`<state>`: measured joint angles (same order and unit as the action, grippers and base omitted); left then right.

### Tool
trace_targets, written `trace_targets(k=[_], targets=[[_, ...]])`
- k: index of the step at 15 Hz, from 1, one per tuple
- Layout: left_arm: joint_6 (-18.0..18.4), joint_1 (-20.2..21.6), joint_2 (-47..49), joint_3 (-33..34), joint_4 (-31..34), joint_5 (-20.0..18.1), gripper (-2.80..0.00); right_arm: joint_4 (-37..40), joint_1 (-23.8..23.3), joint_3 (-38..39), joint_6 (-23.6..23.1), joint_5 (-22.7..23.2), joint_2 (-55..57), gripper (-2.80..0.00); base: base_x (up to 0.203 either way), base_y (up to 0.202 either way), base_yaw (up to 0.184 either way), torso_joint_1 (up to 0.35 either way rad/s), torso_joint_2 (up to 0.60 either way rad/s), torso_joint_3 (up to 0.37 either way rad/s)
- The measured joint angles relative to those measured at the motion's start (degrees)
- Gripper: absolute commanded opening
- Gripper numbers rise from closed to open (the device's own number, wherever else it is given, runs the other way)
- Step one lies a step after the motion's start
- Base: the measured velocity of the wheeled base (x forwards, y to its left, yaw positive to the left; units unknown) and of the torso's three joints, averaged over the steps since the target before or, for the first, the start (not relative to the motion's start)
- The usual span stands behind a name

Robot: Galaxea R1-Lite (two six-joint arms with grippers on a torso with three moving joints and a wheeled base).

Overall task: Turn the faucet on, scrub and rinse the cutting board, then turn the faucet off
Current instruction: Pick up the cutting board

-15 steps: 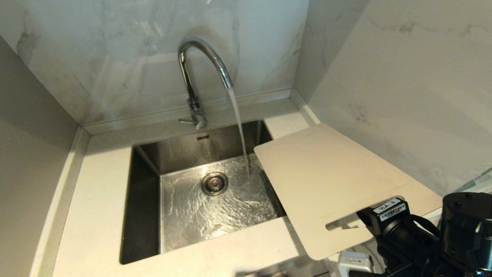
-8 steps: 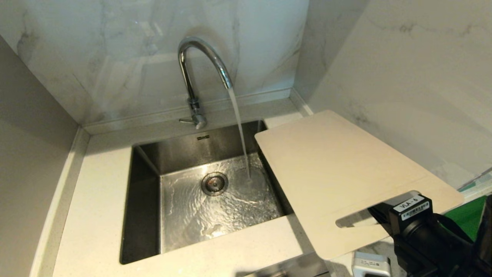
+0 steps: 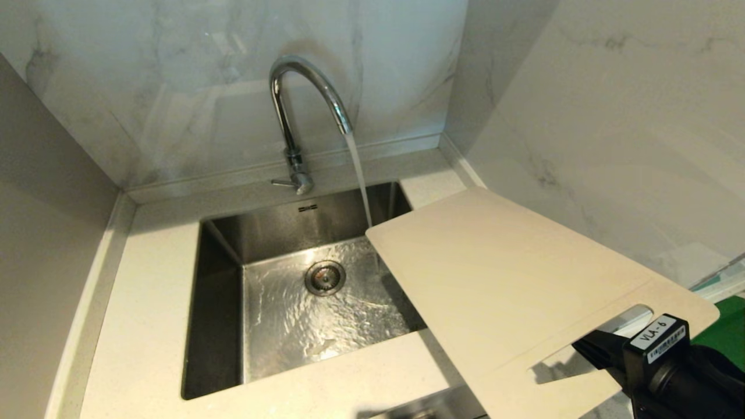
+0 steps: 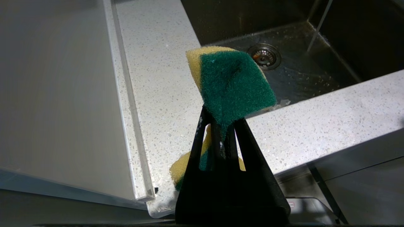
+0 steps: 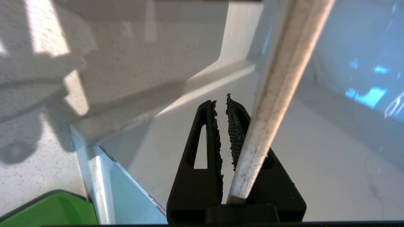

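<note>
The chrome faucet (image 3: 302,87) runs, and its stream (image 3: 359,180) falls into the sink just past the far-left corner of the cream-white cutting board (image 3: 500,279). The board hangs tilted over the sink's right side. My right gripper (image 3: 589,349) is shut on the board at its slot handle, at the lower right. In the right wrist view the board's edge (image 5: 277,82) crosses in front of one finger of the right gripper (image 5: 221,99). My left gripper (image 4: 221,116) is outside the head view, low before the counter's front edge, shut on a yellow-and-green sponge (image 4: 233,82).
The steel sink (image 3: 221,326) has water running over its floor toward the drain (image 3: 325,277). A speckled counter (image 3: 145,302) surrounds it, with marble walls behind and to the right. A dark green board (image 3: 724,331) lies at the far right beside a glass panel (image 5: 126,195).
My right gripper has swung the cutting board: the handle end moved right and down in the picture, and the far corner moved left toward the water stream. The left arm has stayed still.
</note>
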<state>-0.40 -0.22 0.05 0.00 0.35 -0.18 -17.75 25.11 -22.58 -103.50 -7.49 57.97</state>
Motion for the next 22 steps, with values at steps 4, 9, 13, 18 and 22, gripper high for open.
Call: trace_targets(k=[4,9,13,18,22], targets=[[-0.01,-0.02,0.0,0.0,0.02,0.0,-2.8,3.42,0.0,-2.16,-4.87,4.59,-1.7,-2.8,0.0,0.0,0.0,0.0,0.0,0.0],[-0.01,-0.05,0.0,0.0,0.02,0.01,-2.8,7.8,0.0,-4.42,-6.49,8.0,-2.29,-2.8,0.0,0.0,0.0,0.0,0.0,0.0],[-0.03,0.0,0.0,-0.18,4.49,0.02,-2.8,14.91,-0.01,-6.86,-7.3,12.02,-2.24,-2.8,0.0,0.0,0.0,0.0,0.0,0.0],[-0.01,-0.07,0.0,0.13,0.62,0.0,-2.8,19.22,-0.01,-7.42,-7.41,17.84,-1.84,-2.8,0.0,0.0,0.0,0.0,0.0,0.0],[-0.01,0.0,-0.02,0.0,0.24,0.02,-2.8,19.81,0.07,-8.32,-10.08,22.37,0.15,-2.8,0.0,0.0,0.0,0.0,0.0,0.0]])
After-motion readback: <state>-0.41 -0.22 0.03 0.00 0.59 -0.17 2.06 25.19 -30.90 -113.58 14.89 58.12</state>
